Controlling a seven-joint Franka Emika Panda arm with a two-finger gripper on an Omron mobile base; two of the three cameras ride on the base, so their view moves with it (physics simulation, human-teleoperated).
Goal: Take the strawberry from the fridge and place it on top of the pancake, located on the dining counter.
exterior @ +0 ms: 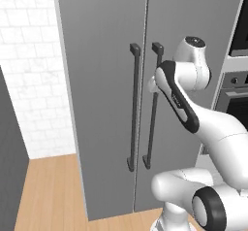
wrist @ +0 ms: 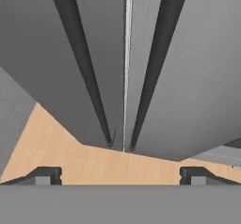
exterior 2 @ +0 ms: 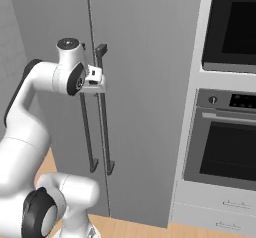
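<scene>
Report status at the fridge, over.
Gripper open, empty, up by the handles. Fridge doors both shut. Strawberry not visible. Nothing blocking the handles.

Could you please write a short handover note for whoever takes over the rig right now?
End effector: open, holding nothing, pointed along the two door handles, close in front of them.
Fridge: both doors shut; the left handle and right handle flank the centre seam. The wall oven stands to its right.
Done: arm brought up to the handles.
Left: grasp a handle, open the door, pick the strawberry, carry it to the pancake on the dining counter.
</scene>
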